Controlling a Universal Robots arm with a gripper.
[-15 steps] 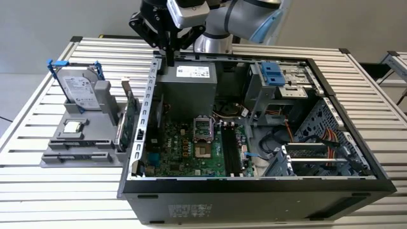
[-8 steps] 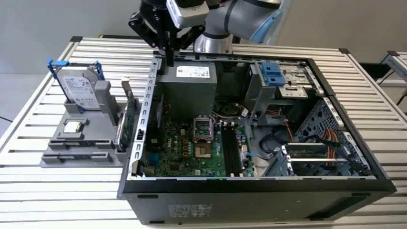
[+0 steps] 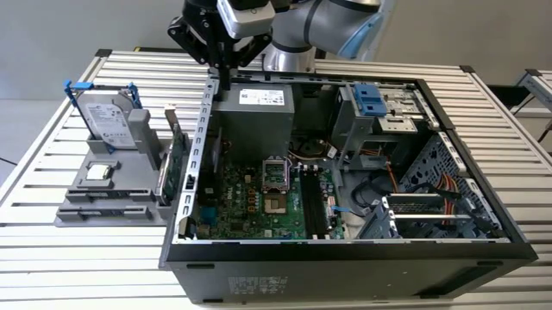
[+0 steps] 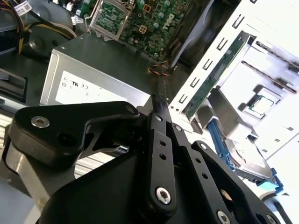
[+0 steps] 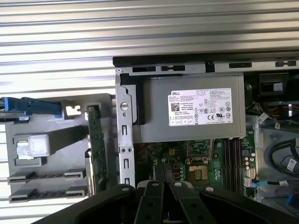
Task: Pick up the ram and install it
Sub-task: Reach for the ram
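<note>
Hand [image 3: 222, 82] above computer case [image 3: 345, 253] edge; hold on ram unclear.

You're in a robotics lab. Your slatted metal table [image 3: 52, 258] carries an opened computer tower [image 3: 345, 278] beside a grey parts fixture [image 3: 103, 218].

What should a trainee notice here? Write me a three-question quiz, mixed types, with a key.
1. True or false: the silver hard drive with a blue bracket stands upright in the grey plastic holder.
2. Fill in: the small square silver processor chip lies on the ____.
3. The black robot gripper hangs nearest which? A) the grey metal power supply box in the open black computer case; B) the hard drive; C) the processor chip.
Key: 1 true; 2 holder; 3 A.
</note>
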